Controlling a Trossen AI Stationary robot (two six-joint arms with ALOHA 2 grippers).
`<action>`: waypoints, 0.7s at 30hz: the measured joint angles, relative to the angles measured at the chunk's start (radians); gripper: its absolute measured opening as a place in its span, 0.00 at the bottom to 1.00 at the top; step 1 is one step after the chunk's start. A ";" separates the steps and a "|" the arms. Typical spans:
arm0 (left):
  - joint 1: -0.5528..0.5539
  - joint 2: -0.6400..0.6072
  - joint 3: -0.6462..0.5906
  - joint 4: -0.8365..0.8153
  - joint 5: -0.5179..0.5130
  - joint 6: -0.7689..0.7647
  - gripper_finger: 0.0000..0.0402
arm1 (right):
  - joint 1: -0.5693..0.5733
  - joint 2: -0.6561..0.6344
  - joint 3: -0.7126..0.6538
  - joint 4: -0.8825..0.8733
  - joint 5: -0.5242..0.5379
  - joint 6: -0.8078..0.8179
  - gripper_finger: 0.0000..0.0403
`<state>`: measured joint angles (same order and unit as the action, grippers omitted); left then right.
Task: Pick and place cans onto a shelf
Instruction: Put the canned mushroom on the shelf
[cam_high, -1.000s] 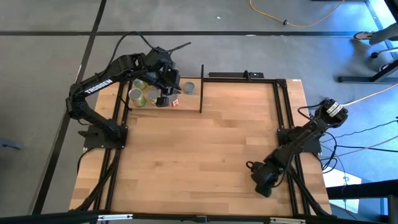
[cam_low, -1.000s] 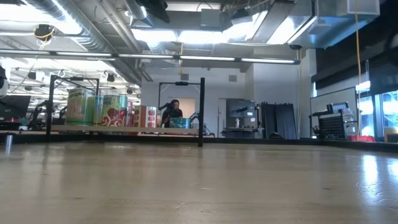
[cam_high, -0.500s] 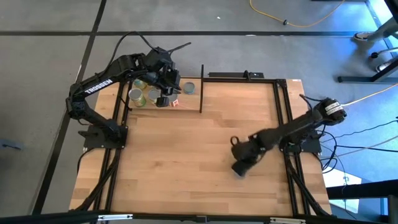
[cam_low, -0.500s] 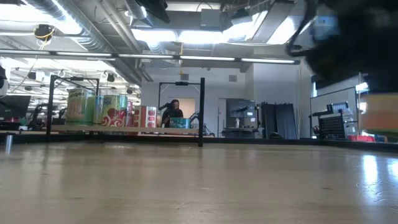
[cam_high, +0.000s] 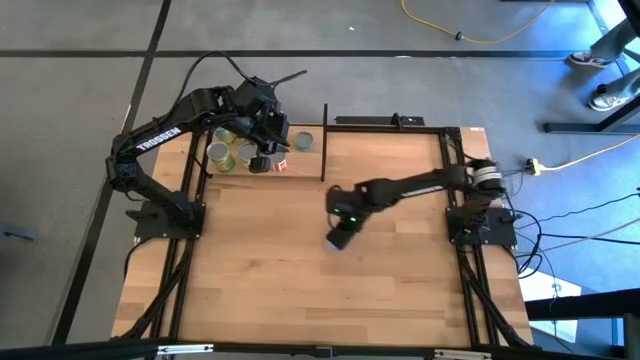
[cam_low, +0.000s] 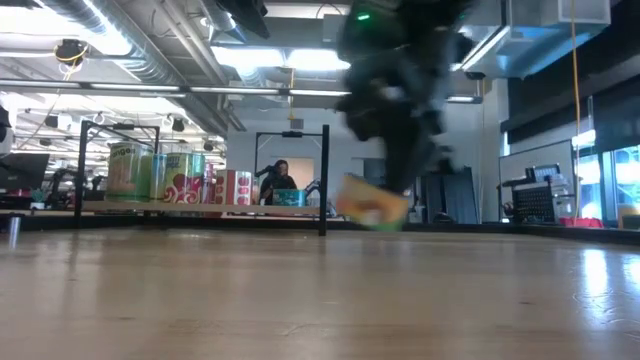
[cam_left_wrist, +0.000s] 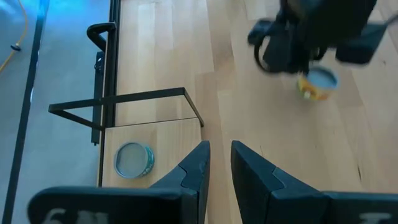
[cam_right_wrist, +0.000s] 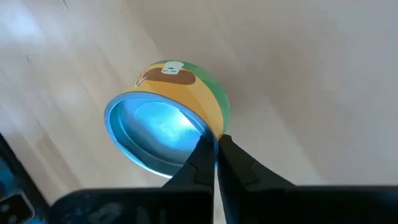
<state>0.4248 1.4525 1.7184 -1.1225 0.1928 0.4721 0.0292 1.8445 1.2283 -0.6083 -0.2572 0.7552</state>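
A can (cam_right_wrist: 180, 93) with a yellow and green label and a silver top hangs over the middle of the table, with my right gripper (cam_right_wrist: 216, 146) shut on it; the high view shows this gripper (cam_high: 340, 230) right of the shelf. The shelf (cam_high: 255, 172), a light plank in a black rod frame, stands at the table's far left and carries several cans (cam_low: 183, 177) upright on their bases. My left gripper (cam_left_wrist: 219, 163) hovers above the shelf, slightly open with nothing between its fingers. A teal can (cam_left_wrist: 132, 160) stands near the shelf's right end. My right gripper pinches the can's top rim (cam_right_wrist: 210, 134) between its two fingers, one finger over the silver top and one on the label side. The fingers (cam_right_wrist: 236, 163) slant down from above. The can hangs below them, tilted and clear of the table (cam_low: 372, 207).
Bare wood (cam_high: 300, 290) lies between the carried can and the table's near edge. A black upright rod (cam_high: 323, 140) marks the shelf's right end. Black frame rails (cam_high: 452, 170) run along the table's right side. A person (cam_low: 280, 180) sits far behind the table.
My right gripper has swept from the table's near right corner toward the left and far edges, to the middle of the table. It has risen a little and tipped more downward. The yellow-green can has gone with it, clear of the wood.
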 joint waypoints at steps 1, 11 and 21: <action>0.000 0.000 0.000 0.000 0.000 0.000 0.15 | -0.011 0.031 0.040 0.000 0.002 -0.027 0.01; 0.000 0.000 0.000 -0.003 0.000 -0.002 0.15 | -0.060 0.284 0.379 -0.131 0.012 -0.226 0.01; 0.000 0.000 0.000 -0.004 -0.001 -0.001 0.15 | -0.071 0.392 0.506 -0.146 -0.022 -0.292 0.07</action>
<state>0.4250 1.4528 1.7184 -1.1267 0.1923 0.4711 -0.0415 2.2365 1.7348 -0.7543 -0.2796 0.4628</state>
